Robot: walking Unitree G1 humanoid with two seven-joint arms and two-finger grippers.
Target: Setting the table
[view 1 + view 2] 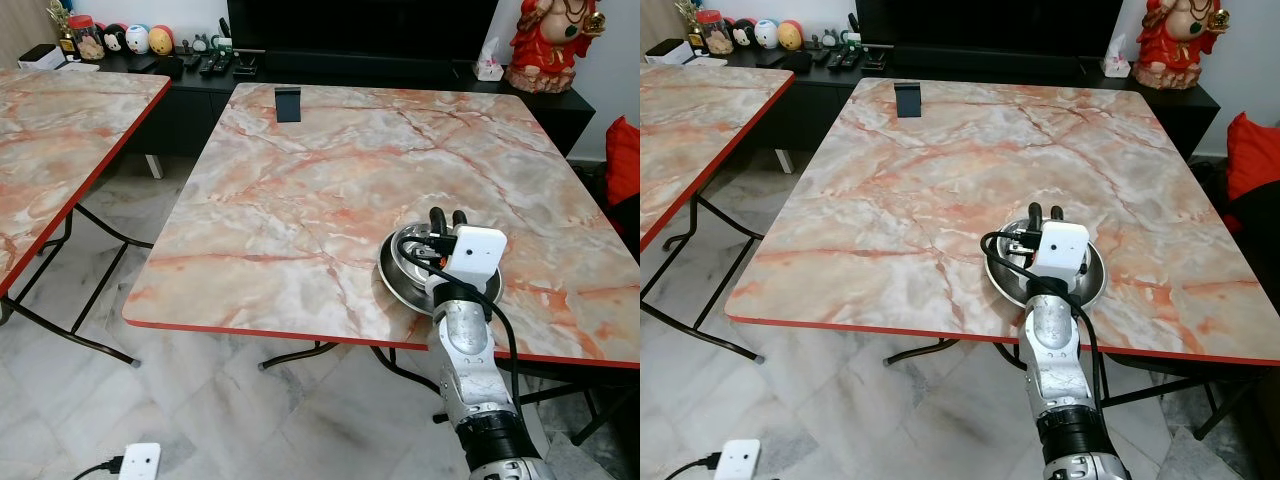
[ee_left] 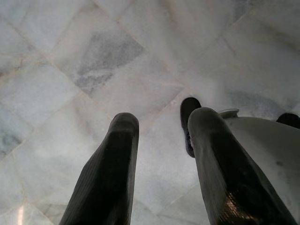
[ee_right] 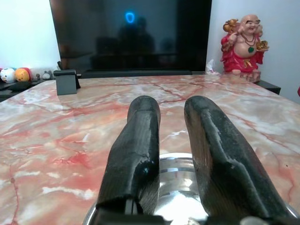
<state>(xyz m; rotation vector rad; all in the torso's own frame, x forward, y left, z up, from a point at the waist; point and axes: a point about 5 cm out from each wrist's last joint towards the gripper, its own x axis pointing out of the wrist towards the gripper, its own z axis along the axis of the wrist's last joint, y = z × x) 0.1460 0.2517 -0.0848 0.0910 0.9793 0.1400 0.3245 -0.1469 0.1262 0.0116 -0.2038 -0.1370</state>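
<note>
Steel bowl [image 1: 400, 268] sits lower right of frame on the marble table [image 1: 300, 200], near its red front edge. Right gripper [image 1: 447, 220] reaches over the bowl, fingers a little apart above it; contact unclear, but not gripping anything. Left gripper [image 2: 161, 154] hangs over the tiled floor [image 2: 93, 70], fingers parted, empty. Small dark stand [image 1: 287, 104] at the table's far edge, upper centre.
</note>
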